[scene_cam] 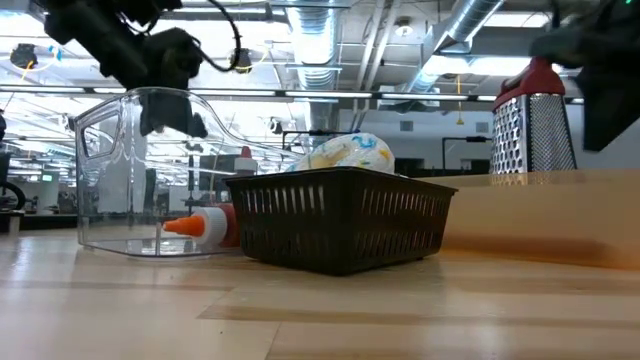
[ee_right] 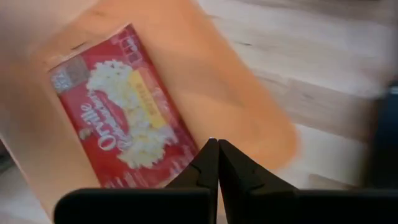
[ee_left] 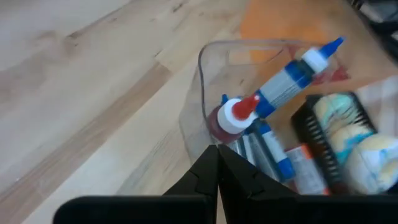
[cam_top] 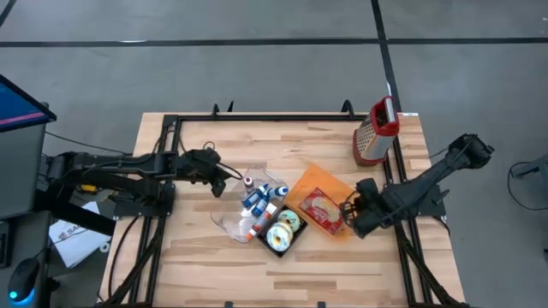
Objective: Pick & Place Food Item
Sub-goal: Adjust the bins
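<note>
Item: popcorn packet (ee_right: pixel 127 127), red, lying flat on an orange tray (cam_top: pixel 338 184) a little to the 3 o'clock side of table (cam_top: pixel 197 274) centre in the high view. This is most likely the food item meant, though the doughnut-like rounds (cam_top: pixel 282 227) in the black basket (scene_cam: pixel 340 230) could equally qualify.

Right claw (cam_top: pixel 353 208): fingers together, hovering at the tray's 3 o'clock edge just beside the packet; nothing is clamped between them. As judged, a good pick calls for the fingers to part first, then come down astride one packet edge, since the flat face offers no purchase. The tray is shallow and light-looking; it may slide or lift with the packet.

Left claw (cam_top: pixel 224 175): fingers together, at the 9 o'clock rim of the clear container (scene_cam: pixel 130 170); whether it pinches the rim is hard to tell.

Surroundings: squeeze bottles (ee_left: pixel 292 78) with blue and red caps in the clear container; the basket touches the tray's 8 o'clock corner and crowds any approach from that side. Box grater (cam_top: pixel 375 133), red-handled, stands at 1 o'clock, well apart.
</note>
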{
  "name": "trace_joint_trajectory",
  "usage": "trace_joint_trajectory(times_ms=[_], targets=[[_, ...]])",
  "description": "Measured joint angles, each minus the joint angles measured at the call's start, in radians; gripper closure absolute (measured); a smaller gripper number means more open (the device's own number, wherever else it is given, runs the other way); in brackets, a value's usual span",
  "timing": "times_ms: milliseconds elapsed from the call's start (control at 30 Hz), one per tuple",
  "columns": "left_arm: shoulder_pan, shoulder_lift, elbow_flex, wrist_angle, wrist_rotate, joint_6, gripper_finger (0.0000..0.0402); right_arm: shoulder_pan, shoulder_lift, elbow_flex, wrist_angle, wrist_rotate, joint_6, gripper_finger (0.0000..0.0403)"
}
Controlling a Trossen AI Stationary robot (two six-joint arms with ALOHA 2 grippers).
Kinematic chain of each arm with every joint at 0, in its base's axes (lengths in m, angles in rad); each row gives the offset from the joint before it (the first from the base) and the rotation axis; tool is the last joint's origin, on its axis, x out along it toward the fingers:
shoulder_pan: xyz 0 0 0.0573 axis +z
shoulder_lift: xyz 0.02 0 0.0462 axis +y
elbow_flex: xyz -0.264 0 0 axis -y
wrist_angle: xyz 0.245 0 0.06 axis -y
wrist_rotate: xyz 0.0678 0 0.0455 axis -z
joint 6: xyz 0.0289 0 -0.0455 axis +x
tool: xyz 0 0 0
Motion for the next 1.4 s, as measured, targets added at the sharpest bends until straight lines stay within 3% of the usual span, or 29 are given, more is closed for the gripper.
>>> trace_joint_trajectory(times_ms=[233,500,767,1000,1400], targets=[[-0.001,-0.085,0.000,-0.016,0.000,-0.044,0.0401,-0.175,-0.009,-0.107,0.226,0.049,-0.113,0.0403],[-0.020,-0.099,0.000,-0.008,0.000,-0.064,0.0401,-0.315,-0.002,-0.117,0.249,0.131,-0.134,0.0403],[-0.027,-0.099,0.000,0.011,0.000,-0.071,0.0401,-0.452,-0.002,-0.186,0.353,0.130,-0.180,0.0403],[-0.027,-0.099,0.000,0.018,0.000,-0.071,0.0401,-0.483,-0.001,-0.242,0.485,0.093,-0.211,0.0403],[-0.027,-0.098,0.000,0.020,0.007,-0.062,0.0401,-0.432,-0.001,-0.242,0.519,0.090,-0.167,0.0403]])
